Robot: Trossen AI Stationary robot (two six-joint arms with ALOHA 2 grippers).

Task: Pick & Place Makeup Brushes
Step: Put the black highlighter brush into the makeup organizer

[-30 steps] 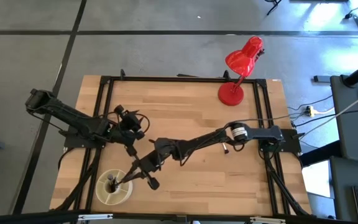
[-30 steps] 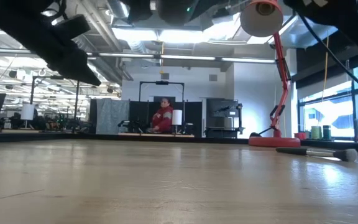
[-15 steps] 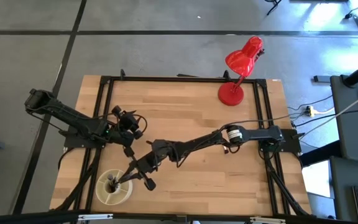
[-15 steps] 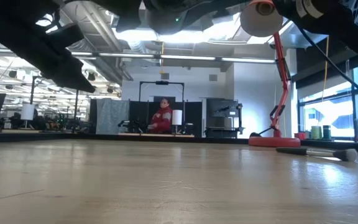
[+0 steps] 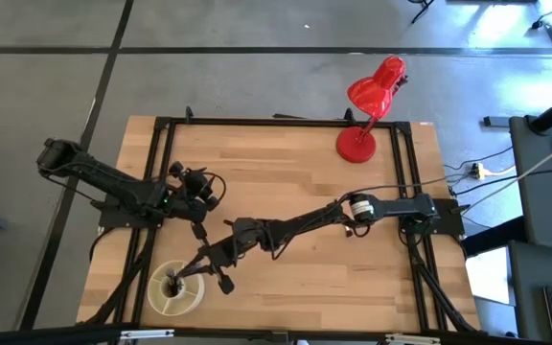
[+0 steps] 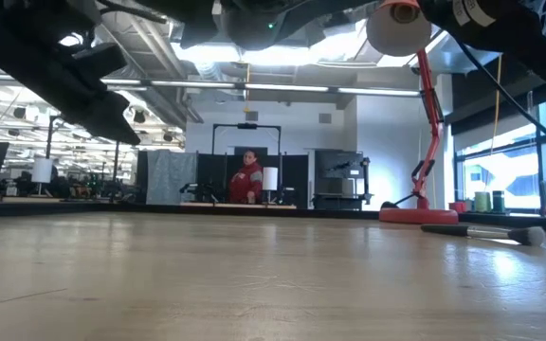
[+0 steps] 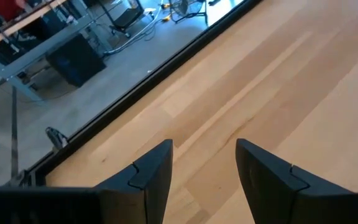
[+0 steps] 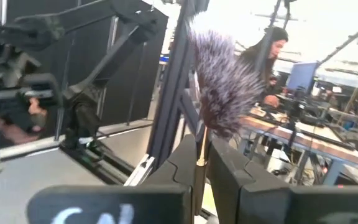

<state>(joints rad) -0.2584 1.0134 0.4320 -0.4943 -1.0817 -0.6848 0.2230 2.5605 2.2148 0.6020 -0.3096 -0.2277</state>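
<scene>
A brush is held over the holder, ready to be dropped in.

The right gripper (image 5: 202,267) is clamped on a thin dark-handled makeup brush (image 8: 219,81), whose fluffy grey-and-dark bristle tuft stands out beyond the fingertips while a slim pale ferrule is pinched between the jaws. Just beyond the jaws, a round pale cup-shaped holder (image 5: 176,288) is seen with dark brush stems already in it. The placing step is judged to be in hand; a lowering over the cup's mouth and a release would be called for next. Another long dark brush with a silvery ferrule (image 6: 486,231) is left lying on the smooth pale wooden table (image 5: 286,163). The left gripper (image 7: 202,163) is kept well apart from the cup, its jaws part open on nothing.
</scene>
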